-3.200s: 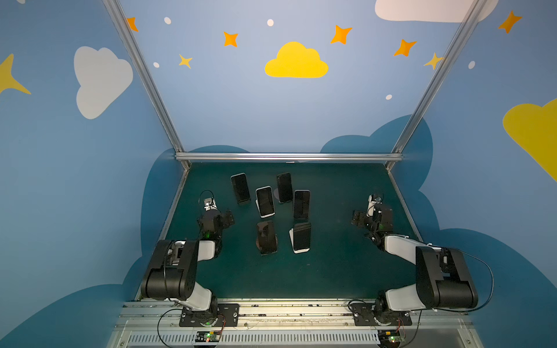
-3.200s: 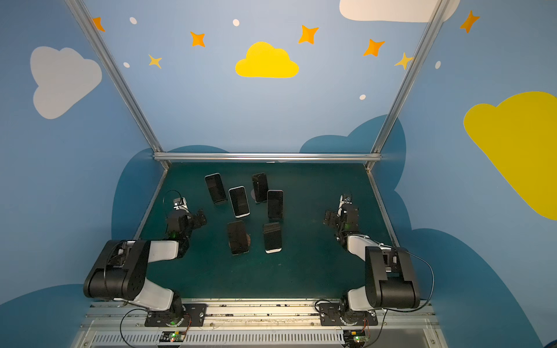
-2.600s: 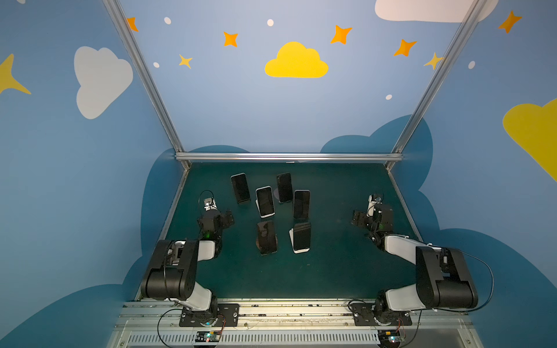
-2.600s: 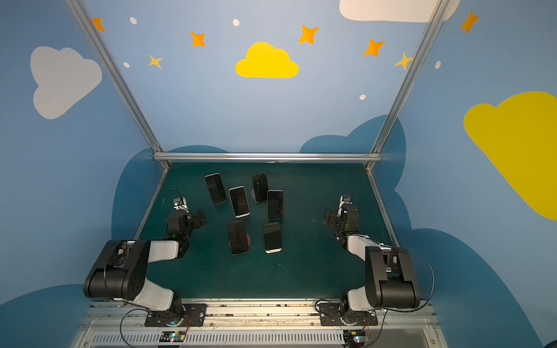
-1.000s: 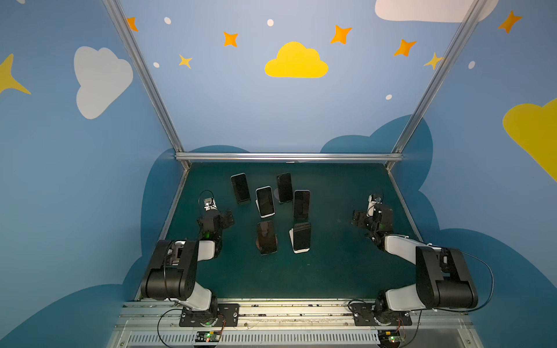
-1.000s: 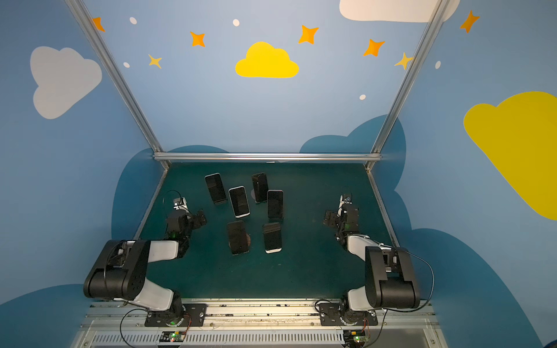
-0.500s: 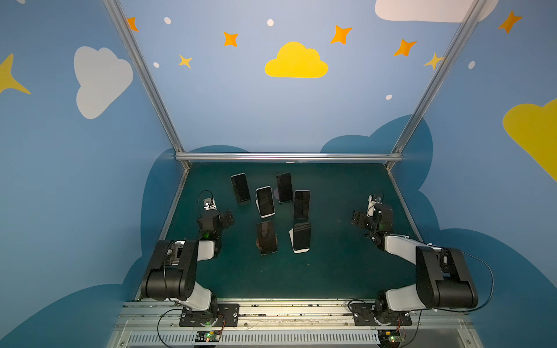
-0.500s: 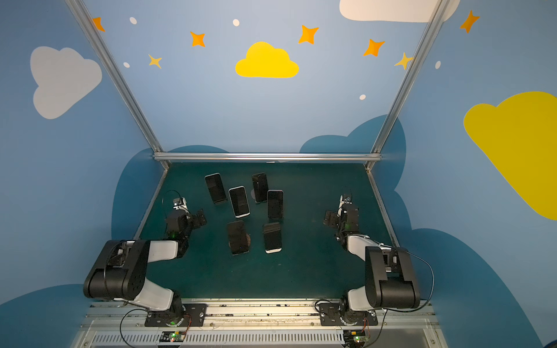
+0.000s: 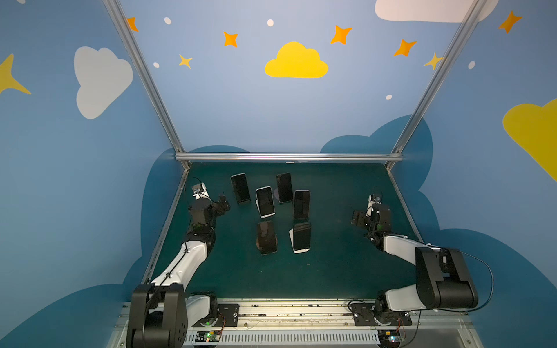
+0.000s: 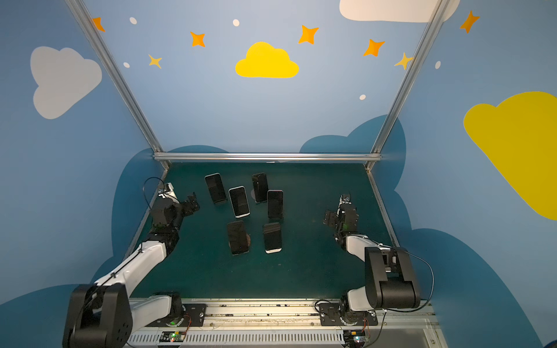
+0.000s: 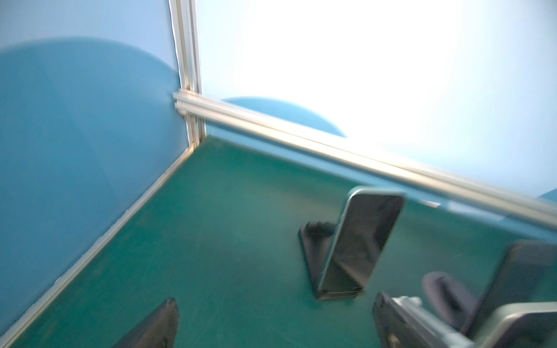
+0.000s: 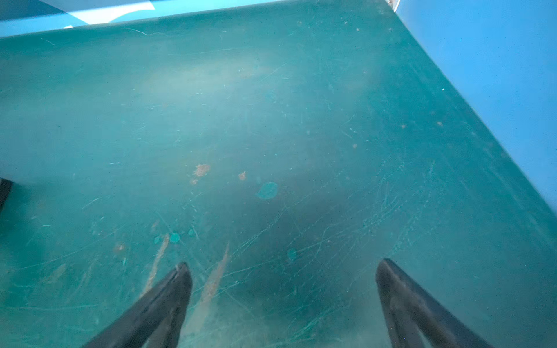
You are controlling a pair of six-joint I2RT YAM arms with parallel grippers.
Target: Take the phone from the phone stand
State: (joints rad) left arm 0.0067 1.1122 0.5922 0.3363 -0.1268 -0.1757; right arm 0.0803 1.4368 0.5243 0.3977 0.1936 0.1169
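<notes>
Several dark phones stand propped on phone stands mid-mat in both top views. The far-left phone [image 9: 240,188] [image 10: 215,188] is nearest my left gripper [image 9: 224,202] [image 10: 191,202], which hovers open just left of it. In the left wrist view that phone [image 11: 361,244] leans on a black stand [image 11: 315,241], ahead of my open left gripper [image 11: 275,307] and off to one side; nothing lies between the fingers. My right gripper [image 9: 358,218] [image 12: 283,265] is open over bare mat at the right, away from all phones.
Other phones on stands: white-rimmed [image 9: 265,201], back [image 9: 284,187], middle right [image 9: 301,204], front left [image 9: 266,237], front right [image 9: 301,238]. Blue walls and an aluminium rail [image 9: 289,156] bound the green mat [image 9: 331,265]. The left wall edge [image 11: 99,238] runs close to the left gripper.
My left arm has reached farther back and slightly up, bringing its gripper closer to the far-left phone. The right arm and all phones have stayed put.
</notes>
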